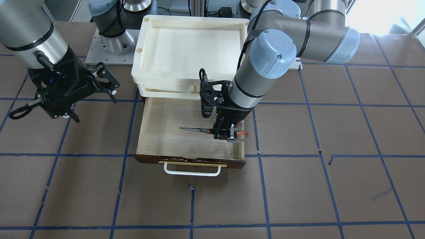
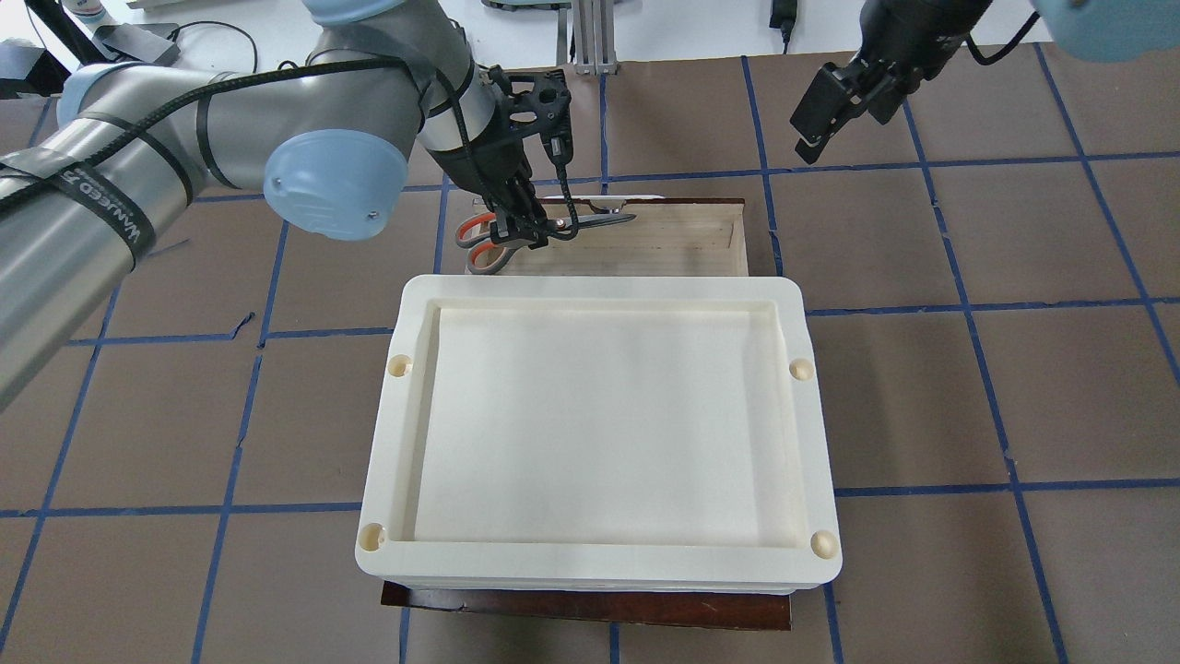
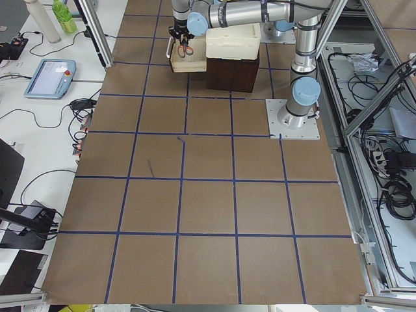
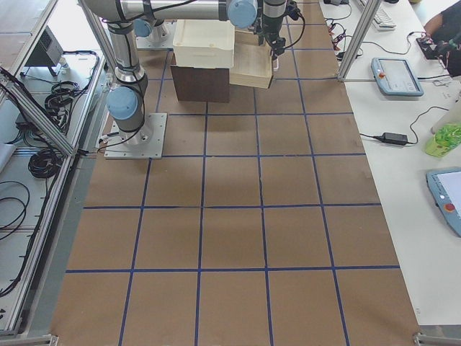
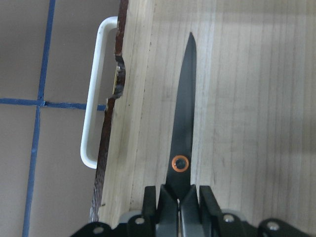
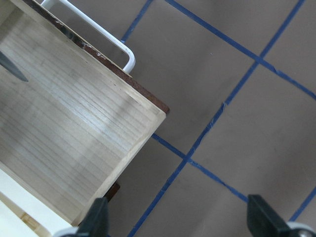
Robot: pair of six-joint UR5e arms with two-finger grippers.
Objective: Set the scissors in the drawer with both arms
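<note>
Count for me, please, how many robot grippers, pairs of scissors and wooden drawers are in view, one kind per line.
grippers: 2 (left gripper, right gripper)
scissors: 1
drawer: 1
Total: 4

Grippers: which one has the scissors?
The left gripper, shut on the scissors just behind their pivot, over the open drawer. The right gripper is open and empty, off beside the drawer.
</note>
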